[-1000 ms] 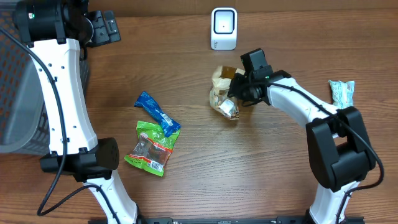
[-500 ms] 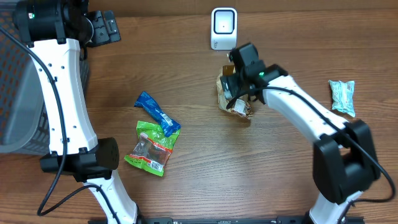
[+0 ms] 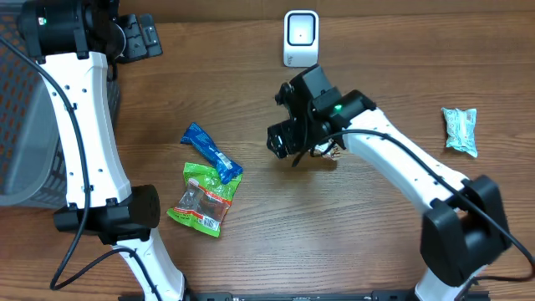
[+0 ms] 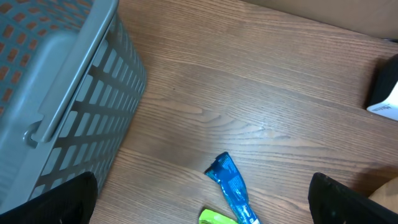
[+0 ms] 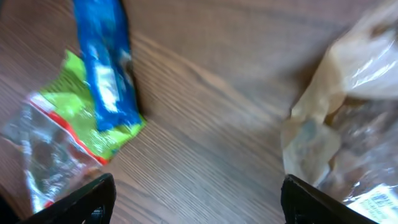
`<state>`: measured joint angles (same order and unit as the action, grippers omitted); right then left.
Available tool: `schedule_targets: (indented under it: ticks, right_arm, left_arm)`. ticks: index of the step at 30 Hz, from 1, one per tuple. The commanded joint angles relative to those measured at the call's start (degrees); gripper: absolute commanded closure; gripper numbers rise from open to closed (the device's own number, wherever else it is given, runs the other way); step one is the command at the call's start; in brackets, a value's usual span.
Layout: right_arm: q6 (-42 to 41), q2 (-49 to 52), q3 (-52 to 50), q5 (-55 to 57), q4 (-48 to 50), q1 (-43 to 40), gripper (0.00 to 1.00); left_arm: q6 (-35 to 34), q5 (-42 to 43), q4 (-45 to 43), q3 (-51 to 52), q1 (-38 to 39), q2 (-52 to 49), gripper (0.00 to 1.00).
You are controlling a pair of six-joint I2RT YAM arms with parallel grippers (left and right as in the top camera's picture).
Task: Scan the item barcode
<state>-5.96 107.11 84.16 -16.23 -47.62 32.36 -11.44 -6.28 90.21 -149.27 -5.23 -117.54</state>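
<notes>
The white barcode scanner stands at the table's back, seen also at the right edge of the left wrist view as the scanner. A tan, crinkly clear packet lies on the wood just right of my right gripper, outside its fingers. Overhead, the arm covers most of that packet. My right gripper is open and empty, left of the packet. My left gripper is open and empty, high at the back left.
A blue packet lies across a green packet left of centre. A pale teal packet lies at the far right. A grey slatted basket stands at the left edge.
My right gripper opened and let go of the tan packet, then swung left away from it. The packet stays on the table below the scanner. The left arm has not moved.
</notes>
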Motion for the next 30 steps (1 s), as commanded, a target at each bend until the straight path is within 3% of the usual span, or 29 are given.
schedule_targets:
  ticks: [1, 13, 20, 22, 27, 30]
  right_arm:
    - [0.37, 3.06, -1.55, 2.84, -0.61, -0.94, 0.16]
    - [4.28, 3.34, -1.73, 42.01, -6.12, -2.51, 0.22]
    - [0.48, 3.32, -1.70, 47.06, -2.54, -10.01, 0.22]
    - [-1.79, 3.15, -1.33, 36.35, -1.27, -14.82, 0.22]
    - [-8.50, 1.07, -0.09, -3.52, -0.46, -22.27, 0.31]
    - [-17.99, 0.57, -0.09, -12.39, 0.70, -23.06, 0.30]
  left_arm:
    - [0.72, -0.24, -0.09, -0.57, 0.39, 1.40, 0.00]
    - [0.72, -0.24, -0.09, -0.57, 0.37, 1.40, 0.00]
    - [0.72, -0.24, -0.09, -0.57, 0.37, 1.40, 0.00]
    - [0.72, -0.24, -0.09, -0.57, 0.37, 1.40, 0.00]
    - [0.72, -0.24, -0.09, -0.57, 0.37, 1.40, 0.00]
    - [0.74, -0.24, -0.09, -0.57, 0.37, 1.40, 0.00]
